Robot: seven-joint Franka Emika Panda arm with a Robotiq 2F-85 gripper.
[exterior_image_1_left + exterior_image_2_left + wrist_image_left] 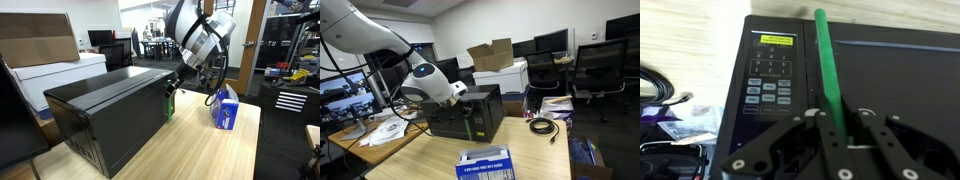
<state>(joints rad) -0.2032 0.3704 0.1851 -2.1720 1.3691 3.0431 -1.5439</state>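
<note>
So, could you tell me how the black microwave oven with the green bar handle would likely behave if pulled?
The black microwave oven looks bulky, so it is probably heavy and would likely stay put on the wooden table rather than tip. Its green bar handle looks rigid, so a pull would probably swing the door, not bend the bar.

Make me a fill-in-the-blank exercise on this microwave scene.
The microwave has a ___ casing. The gripper has its jaws on either side of the microwave's green ___. The box standing near the microwave is ___. Both stand on a light ___ table.
Missing words: black; handle; blue; wooden.
</note>
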